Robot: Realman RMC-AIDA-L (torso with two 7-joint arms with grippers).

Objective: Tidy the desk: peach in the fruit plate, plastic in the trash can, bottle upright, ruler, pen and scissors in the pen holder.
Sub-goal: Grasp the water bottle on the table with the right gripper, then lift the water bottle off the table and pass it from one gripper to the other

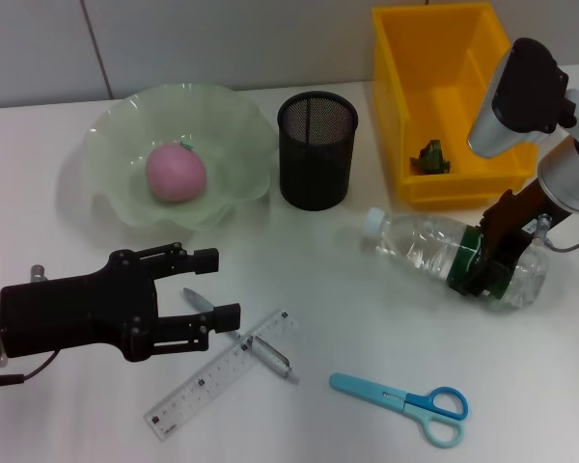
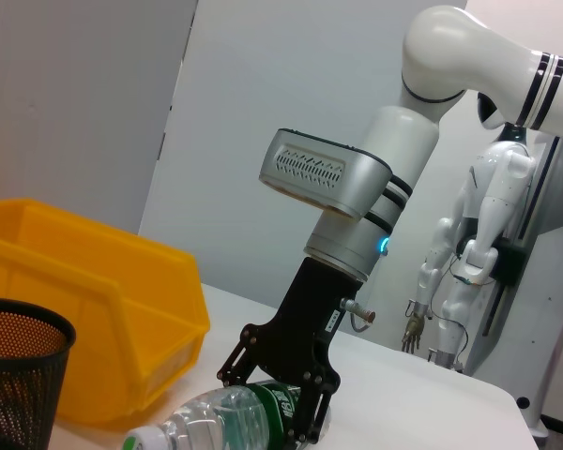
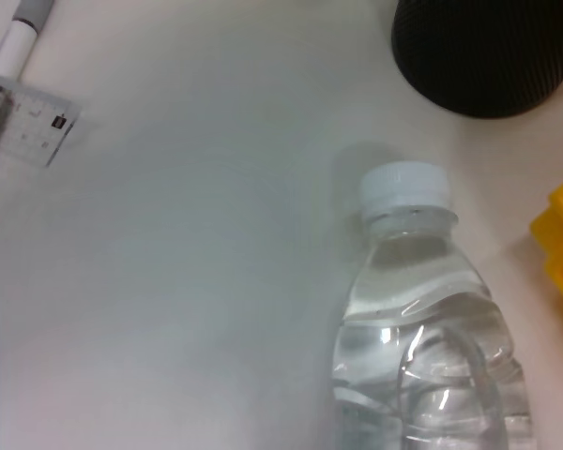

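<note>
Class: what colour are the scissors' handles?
Light blue scissors, handles included; the head view shows them best.

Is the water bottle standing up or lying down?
Lying down. The bottle rests on its side on the table, white cap pointing toward the pen holder. The right pincer is around its label.

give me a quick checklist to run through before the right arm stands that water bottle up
1. Right gripper around the bottle at its green label: ok, fingers straddle it in the left wrist view.
2. Grip fully closed on the bottle: cannot tell.
3. Cap on: ok, white cap seated.
4. Room to stand it: probably ok, bare table lies between the cap and the pen holder; the yellow bin sits close behind.
5. Left gripper out of the way: ok, it is open over the pen and ruler, apart from the bottle.
6. Scissors clear of the bottle: ok.
</note>
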